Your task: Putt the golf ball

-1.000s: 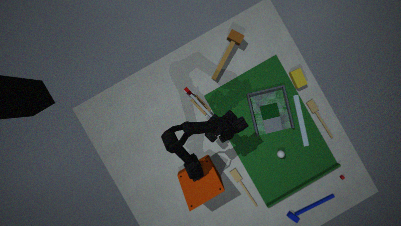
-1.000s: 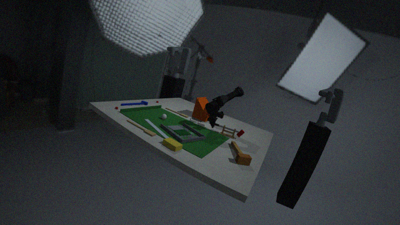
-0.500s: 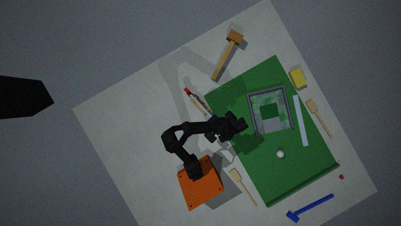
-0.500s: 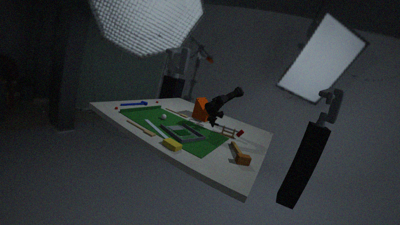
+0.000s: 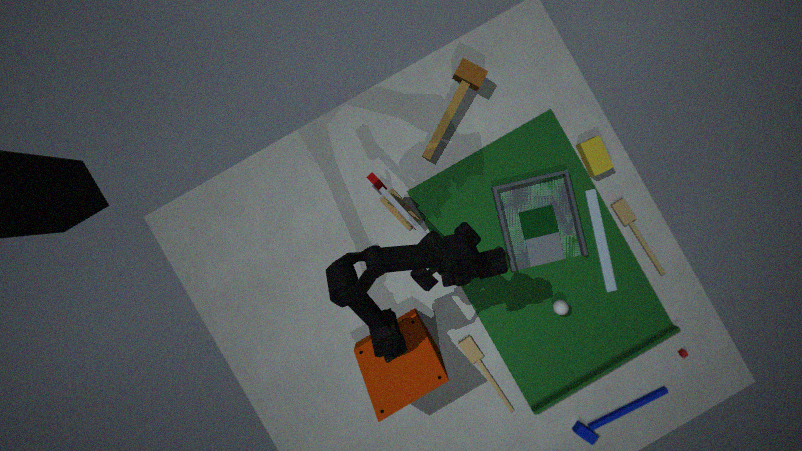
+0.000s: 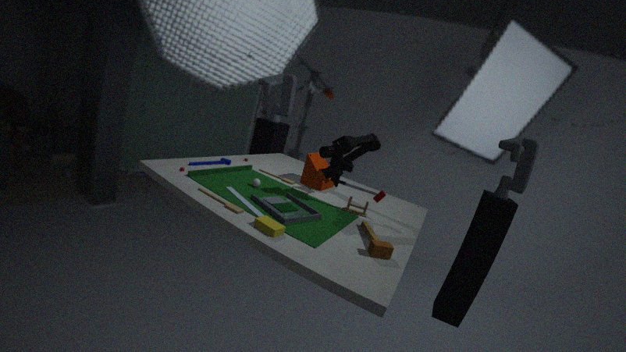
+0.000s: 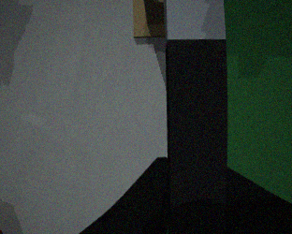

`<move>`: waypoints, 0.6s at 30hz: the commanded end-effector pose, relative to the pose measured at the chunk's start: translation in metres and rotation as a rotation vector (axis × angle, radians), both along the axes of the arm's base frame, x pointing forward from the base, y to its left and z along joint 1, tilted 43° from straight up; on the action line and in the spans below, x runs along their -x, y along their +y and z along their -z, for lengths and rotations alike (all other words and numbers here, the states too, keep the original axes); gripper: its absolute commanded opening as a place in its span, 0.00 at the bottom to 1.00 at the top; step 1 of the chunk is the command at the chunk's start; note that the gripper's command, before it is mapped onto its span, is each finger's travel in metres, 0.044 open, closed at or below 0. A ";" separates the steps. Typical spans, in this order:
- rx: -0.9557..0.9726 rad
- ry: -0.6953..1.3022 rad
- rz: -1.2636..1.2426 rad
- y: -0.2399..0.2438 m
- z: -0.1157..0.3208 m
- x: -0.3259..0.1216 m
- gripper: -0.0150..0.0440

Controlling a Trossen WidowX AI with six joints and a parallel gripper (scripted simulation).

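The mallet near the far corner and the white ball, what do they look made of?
The mallet looks like wood: tan handle, darker orange-brown block head, matte. The ball looks like smooth hard plastic, plain white; dimples, if any, are too small to see.

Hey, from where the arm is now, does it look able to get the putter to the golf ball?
Probably yes. The gripper is shut on the red putter's handle, and open green mat lies toward the golf ball.

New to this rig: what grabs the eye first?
The big green mat on the right half of the pale board, with a white ball alone on it beside a grey-walled raised pad. Then the black arm on its orange base, its tool shut on the putter's dark handle.
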State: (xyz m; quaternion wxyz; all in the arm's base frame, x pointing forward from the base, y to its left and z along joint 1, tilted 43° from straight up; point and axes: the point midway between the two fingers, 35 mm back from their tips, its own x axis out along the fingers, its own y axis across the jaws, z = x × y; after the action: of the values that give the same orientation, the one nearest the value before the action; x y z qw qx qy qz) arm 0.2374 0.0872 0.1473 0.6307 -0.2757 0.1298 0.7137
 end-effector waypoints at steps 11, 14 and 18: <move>0.024 0.103 0.095 -0.028 -0.004 -0.008 0.25; 0.053 0.207 0.186 -0.045 0.007 -0.017 0.25; 0.085 0.329 0.301 -0.069 0.024 -0.024 0.25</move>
State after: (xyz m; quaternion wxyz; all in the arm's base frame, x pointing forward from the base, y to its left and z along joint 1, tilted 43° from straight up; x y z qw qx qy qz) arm 0.2535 0.0390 0.1347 0.6707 -0.1933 0.2527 0.6700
